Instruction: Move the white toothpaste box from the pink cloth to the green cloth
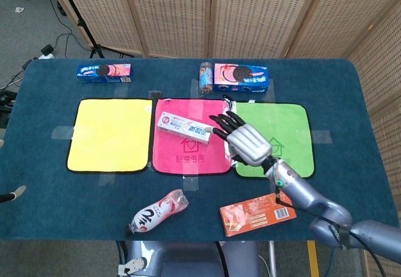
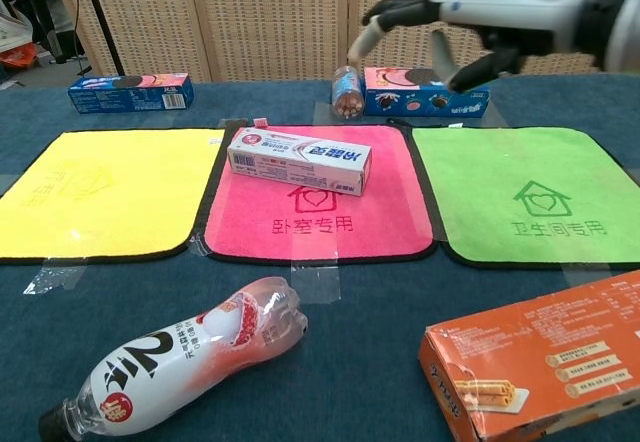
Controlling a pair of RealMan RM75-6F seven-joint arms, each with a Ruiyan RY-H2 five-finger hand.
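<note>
The white toothpaste box point(image 1: 182, 127) point(image 2: 298, 159) lies at a slight angle on the upper part of the pink cloth point(image 1: 188, 156) point(image 2: 315, 230). The green cloth point(image 1: 288, 126) point(image 2: 530, 202) lies bare just to the right. My right hand point(image 1: 243, 139) point(image 2: 455, 27) hangs in the air over the seam between the pink and green cloths, fingers spread and holding nothing. In the head view its fingertips overlap the box's right end, but the chest view shows the hand well above the table. Only the fingertips of my left hand show, at the left edge of the head view.
A yellow cloth point(image 1: 109, 133) lies left of the pink one. Two blue cookie boxes point(image 1: 104, 72) point(image 1: 242, 78) and a small round can point(image 1: 205, 78) stand at the back. A plastic bottle point(image 1: 158, 211) and an orange box point(image 1: 257, 214) lie near the front edge.
</note>
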